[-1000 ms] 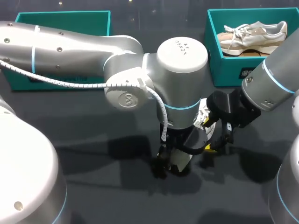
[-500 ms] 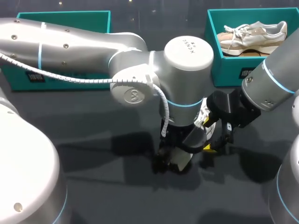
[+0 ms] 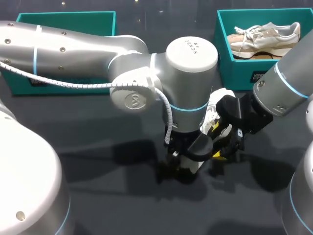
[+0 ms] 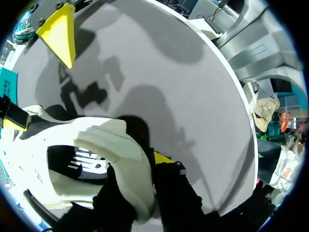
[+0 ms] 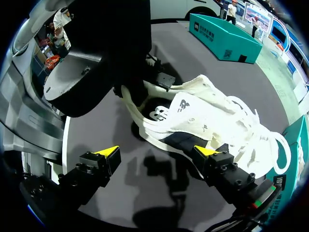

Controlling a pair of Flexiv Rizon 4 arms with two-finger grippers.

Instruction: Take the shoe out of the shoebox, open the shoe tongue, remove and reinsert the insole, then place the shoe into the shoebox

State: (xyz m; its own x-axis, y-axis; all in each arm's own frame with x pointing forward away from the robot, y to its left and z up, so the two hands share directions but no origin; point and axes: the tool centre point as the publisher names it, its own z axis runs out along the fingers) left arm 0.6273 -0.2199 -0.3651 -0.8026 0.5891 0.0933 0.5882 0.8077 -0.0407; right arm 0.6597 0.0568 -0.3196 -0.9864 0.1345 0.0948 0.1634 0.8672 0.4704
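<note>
A white shoe (image 3: 211, 117) lies on the dark table between my two arms, mostly hidden under my left arm in the head view. My left gripper (image 4: 145, 169) is shut on the shoe's (image 4: 96, 140) heel collar, one finger inside and one outside. It points down at the table's middle (image 3: 187, 159). My right gripper (image 5: 158, 153) stands open beside the shoe (image 5: 203, 113), with one yellow tip close to the shoe's side and nothing between its fingers. In the head view the right gripper (image 3: 226, 147) sits just right of the left one.
A teal shoebox (image 3: 234, 73) stands at the back right with a second pale shoe (image 3: 264, 39) inside. Another teal box (image 3: 66, 13) stands at the back left, partly behind my left arm. The two grippers are very close together.
My left gripper's fingers have closed onto the shoe's heel collar. The shoe now shows a little more behind the left wrist. My right arm has kept still.
</note>
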